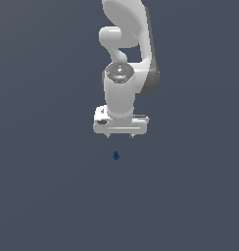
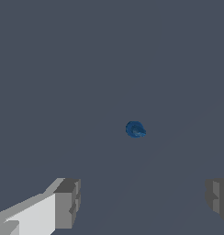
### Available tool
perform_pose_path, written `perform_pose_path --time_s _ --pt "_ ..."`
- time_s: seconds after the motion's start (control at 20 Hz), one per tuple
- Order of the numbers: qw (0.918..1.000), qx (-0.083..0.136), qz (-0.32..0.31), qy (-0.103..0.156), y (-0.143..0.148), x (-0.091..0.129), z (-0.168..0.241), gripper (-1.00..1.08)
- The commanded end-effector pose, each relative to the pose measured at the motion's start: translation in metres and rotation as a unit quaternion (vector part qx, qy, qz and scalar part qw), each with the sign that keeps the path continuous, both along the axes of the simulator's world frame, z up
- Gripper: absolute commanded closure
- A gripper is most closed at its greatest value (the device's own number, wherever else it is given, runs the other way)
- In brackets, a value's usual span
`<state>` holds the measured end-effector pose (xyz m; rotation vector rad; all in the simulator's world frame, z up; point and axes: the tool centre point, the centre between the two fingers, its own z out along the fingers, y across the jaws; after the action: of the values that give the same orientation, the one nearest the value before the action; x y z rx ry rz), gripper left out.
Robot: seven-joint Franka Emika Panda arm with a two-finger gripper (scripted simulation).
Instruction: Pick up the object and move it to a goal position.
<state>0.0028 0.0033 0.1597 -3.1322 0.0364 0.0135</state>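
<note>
The object, a tiny dark blue teardrop-like blob (image 1: 116,155), lies on the grey floor just below my white gripper (image 1: 119,137) in the exterior view. It is much smaller than the gripper. The gripper is open and empty. In the wrist view the blob (image 2: 135,129) lies ahead of the two grey fingertips (image 2: 68,202), which stand far apart with nothing between them, the gripper (image 2: 141,199) being wide open.
The white arm (image 1: 126,44) rises behind the gripper toward the top of the exterior view. A plain dark grey surface (image 1: 43,196) fills the rest of both views.
</note>
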Motion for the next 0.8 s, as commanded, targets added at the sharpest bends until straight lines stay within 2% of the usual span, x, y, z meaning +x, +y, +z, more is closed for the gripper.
perform_pose_path --time_s 0.0,0.4,0.75 --pt "1.0000 -0.001 0.003 0.000 -0.003 0.004 -0.009 -0.92" --pt "0.9998 -0.004 0.018 -0.003 -0.016 0.019 -0.051 -0.92" --pt "0.9997 -0.004 0.024 -0.004 -0.021 0.023 -0.067 -0.92"
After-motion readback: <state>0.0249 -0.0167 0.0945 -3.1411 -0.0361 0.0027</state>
